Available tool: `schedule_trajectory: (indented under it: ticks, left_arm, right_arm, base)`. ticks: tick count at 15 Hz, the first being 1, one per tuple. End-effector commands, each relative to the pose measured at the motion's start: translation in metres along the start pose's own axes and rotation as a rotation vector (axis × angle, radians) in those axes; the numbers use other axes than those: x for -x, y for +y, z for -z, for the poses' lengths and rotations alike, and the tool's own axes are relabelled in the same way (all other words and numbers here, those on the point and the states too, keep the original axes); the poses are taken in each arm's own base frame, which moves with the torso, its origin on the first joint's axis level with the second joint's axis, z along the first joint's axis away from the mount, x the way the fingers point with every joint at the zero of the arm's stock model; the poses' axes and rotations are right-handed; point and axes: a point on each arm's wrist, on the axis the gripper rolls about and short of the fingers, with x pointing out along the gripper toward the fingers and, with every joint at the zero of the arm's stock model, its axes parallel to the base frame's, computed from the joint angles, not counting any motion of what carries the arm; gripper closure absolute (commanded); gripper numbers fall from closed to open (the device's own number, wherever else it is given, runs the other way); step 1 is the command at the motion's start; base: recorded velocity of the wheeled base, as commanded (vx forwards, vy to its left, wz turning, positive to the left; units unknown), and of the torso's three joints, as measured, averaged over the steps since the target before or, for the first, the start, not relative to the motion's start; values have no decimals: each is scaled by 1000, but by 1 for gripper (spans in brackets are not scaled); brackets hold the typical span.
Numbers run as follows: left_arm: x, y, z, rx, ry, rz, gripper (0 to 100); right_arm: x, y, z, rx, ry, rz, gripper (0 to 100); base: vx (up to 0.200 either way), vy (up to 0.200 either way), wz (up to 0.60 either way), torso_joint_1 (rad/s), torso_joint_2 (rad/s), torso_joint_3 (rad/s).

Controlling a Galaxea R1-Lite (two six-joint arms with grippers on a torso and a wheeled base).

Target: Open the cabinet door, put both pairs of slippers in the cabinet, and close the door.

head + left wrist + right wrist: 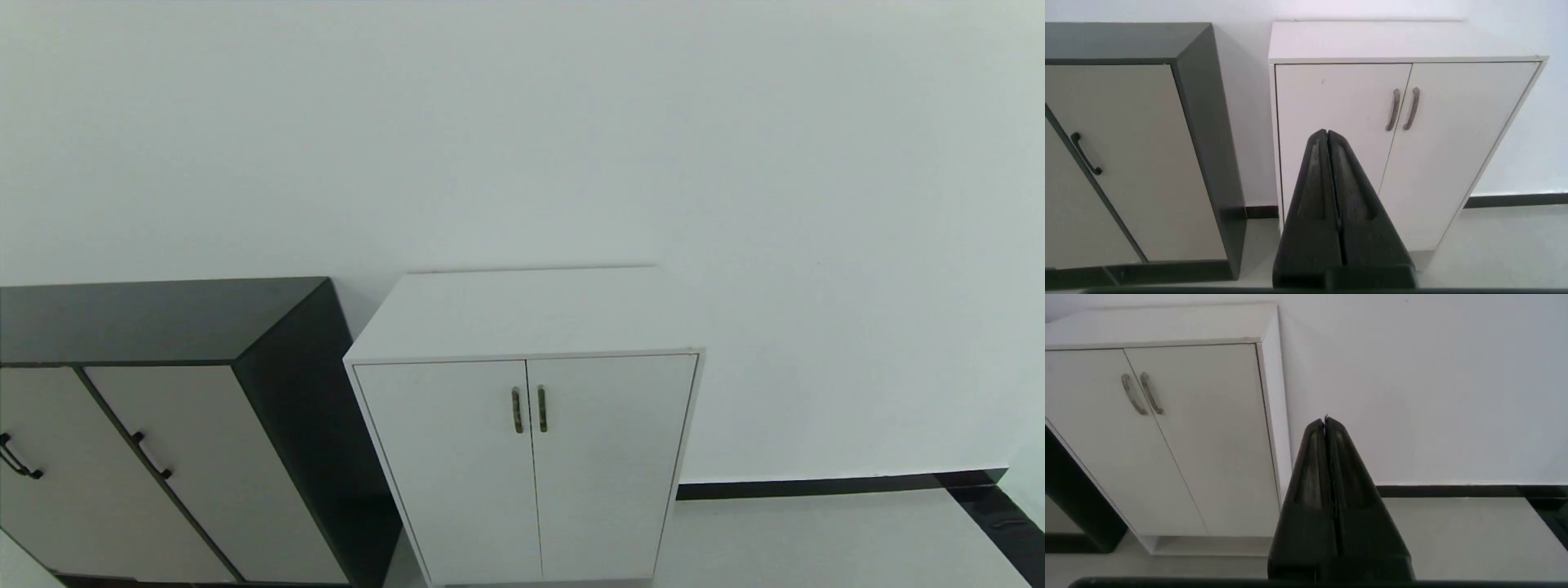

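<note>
The left tool (1328, 133) and the right tool (1326, 422) are each clamped fully shut on nothing, the closed white two-door cabinet (457, 465) standing ahead of both.

Your head camera looks steeply down on the white two-door cabinet (522, 457) from nearby; both wrist cameras face that same front from lower down
</note>
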Motion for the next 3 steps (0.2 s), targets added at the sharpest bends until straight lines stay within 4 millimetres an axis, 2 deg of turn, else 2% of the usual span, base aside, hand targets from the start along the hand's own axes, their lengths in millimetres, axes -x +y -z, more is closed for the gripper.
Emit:
schedule_trajectory:
  ticks: [1,3]
  left_arm:
    - [0,0,0,1,0,0,100]
    - [0,0,0,1,0,0,100]
  right_arm:
    - [0,0,0,2,2,0,100]
    - [0,0,0,0,2,0,100]
  base:
    - [0,0,0,0,0,0]
    - [0,0,0,0,0,0]
